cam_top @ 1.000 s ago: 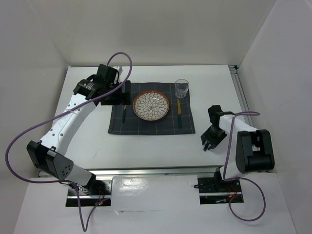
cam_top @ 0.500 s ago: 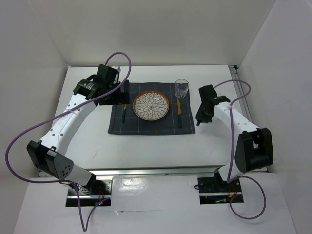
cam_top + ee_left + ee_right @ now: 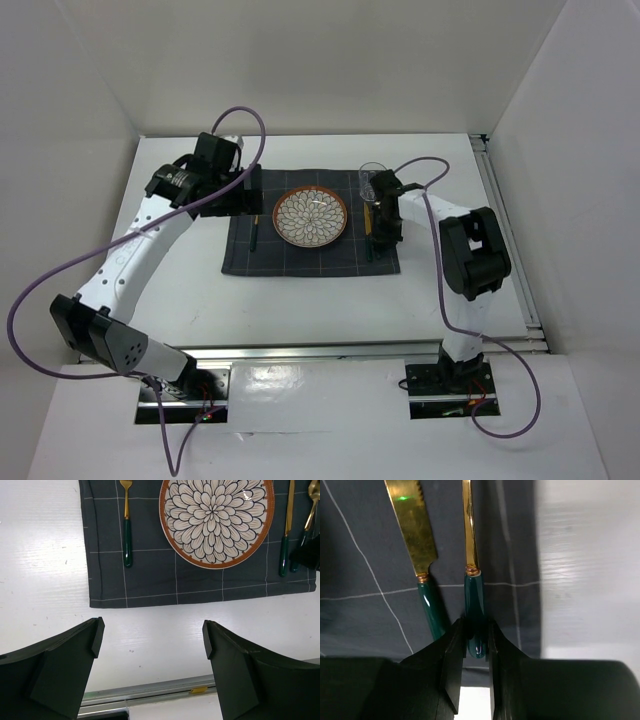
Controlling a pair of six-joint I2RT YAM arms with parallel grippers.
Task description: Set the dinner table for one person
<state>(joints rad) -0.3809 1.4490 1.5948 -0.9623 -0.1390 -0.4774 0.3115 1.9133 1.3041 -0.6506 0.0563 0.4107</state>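
Observation:
On the dinner table [image 3: 300, 310] lies a dark checked placemat [image 3: 300, 262] with a flower-patterned plate [image 3: 311, 217] in the middle. A gold fork [image 3: 126, 530] with a green handle lies left of the plate, and a gold knife [image 3: 417, 540] lies right of it. Right of the knife is a gold spoon [image 3: 471, 575]; my right gripper [image 3: 477, 635] is shut on the end of its green handle, low over the placemat's right edge. My left gripper [image 3: 152, 635] hangs open over the placemat's left side, holding nothing.
A clear drinking glass [image 3: 372, 180] stands at the placemat's far right corner, close to the right arm. Silver rails run along the table's right edge [image 3: 505, 240] and near edge [image 3: 330, 350]. White walls enclose the table on three sides.
My right arm swung from the table's near right side up and left to the placemat's right edge, its jaws narrowing on the way. The left arm barely moved.

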